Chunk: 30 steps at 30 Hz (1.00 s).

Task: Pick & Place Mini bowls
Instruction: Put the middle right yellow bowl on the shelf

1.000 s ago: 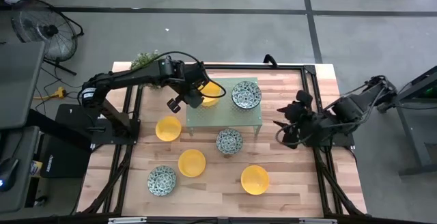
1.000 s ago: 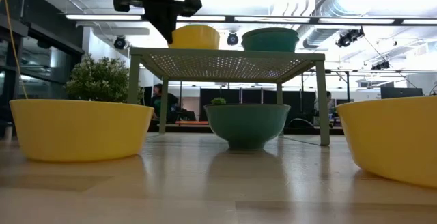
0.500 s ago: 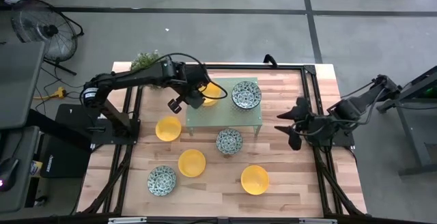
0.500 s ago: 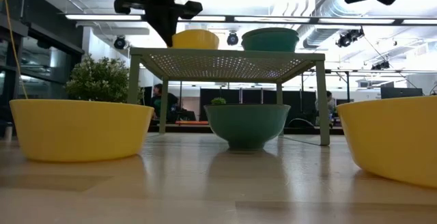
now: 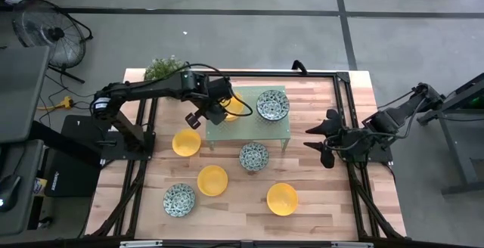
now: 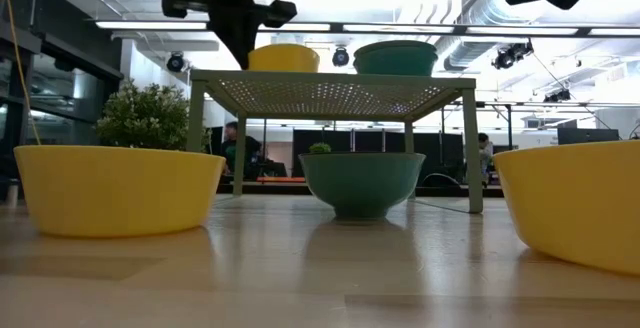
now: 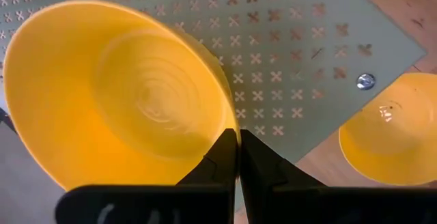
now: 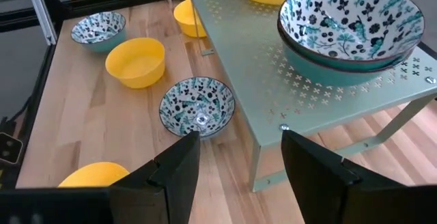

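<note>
Yellow mini bowl [image 7: 116,94] atop pale green perforated stand [image 5: 249,123], near its rim on the plant-side corner, beside patterned bowl [image 5: 272,104] also up there (looks like two nested, per right wrist view). Left gripper [image 7: 237,157] at that yellow bowl, fingers pinched tight over its rim, bowl tilted in wrist view. Step in hand, by judgement: placing yellow bowl on stand, not yet let go. Next move prob. calls for levelling bowl flat on perforated top, opening fingers, lifting clear w/o dragging rim off stand's edge. Right gripper [image 8: 240,157] waiting off stand's far side, jaws half open, holding nothing, facing stand. On wooden table [image 5: 318,203] below stand: three more yellow bowls, incl. one just beside stand's left legs [image 5: 186,142], plus two patterned, one [image 5: 254,156] at stand's front edge. Leafy plant [image 5: 165,67] behind stand's left corner.
</note>
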### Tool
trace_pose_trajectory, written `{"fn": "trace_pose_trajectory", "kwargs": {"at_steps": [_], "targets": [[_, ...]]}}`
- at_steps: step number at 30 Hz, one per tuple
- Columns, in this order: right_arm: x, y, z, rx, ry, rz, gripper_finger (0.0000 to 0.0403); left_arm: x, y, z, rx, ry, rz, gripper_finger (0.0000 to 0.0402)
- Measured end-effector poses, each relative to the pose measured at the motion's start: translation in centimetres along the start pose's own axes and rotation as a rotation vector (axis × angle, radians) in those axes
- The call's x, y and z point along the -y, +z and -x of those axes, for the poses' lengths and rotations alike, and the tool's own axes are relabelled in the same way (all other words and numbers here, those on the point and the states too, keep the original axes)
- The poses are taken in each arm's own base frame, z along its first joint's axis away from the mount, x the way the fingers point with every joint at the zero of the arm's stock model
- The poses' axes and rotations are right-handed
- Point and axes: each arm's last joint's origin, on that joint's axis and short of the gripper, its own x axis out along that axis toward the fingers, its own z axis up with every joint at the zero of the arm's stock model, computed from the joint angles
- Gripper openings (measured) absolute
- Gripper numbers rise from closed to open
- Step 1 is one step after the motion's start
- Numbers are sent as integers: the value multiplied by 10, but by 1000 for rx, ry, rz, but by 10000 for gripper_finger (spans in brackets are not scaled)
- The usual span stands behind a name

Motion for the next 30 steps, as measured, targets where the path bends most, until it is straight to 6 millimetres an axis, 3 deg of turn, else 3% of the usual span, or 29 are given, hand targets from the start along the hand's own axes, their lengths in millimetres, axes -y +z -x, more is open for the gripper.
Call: {"fn": "trace_pose_trajectory", "kwargs": {"at_steps": [18, 30], "targets": [[0, 0, 0, -8, 4, 3, 195, -1, 1, 0, 11, 9, 18, 36], [-1, -1, 0, -18, 20, 3, 195, -4, 0, 3, -10, 80, 22, 124]]}}
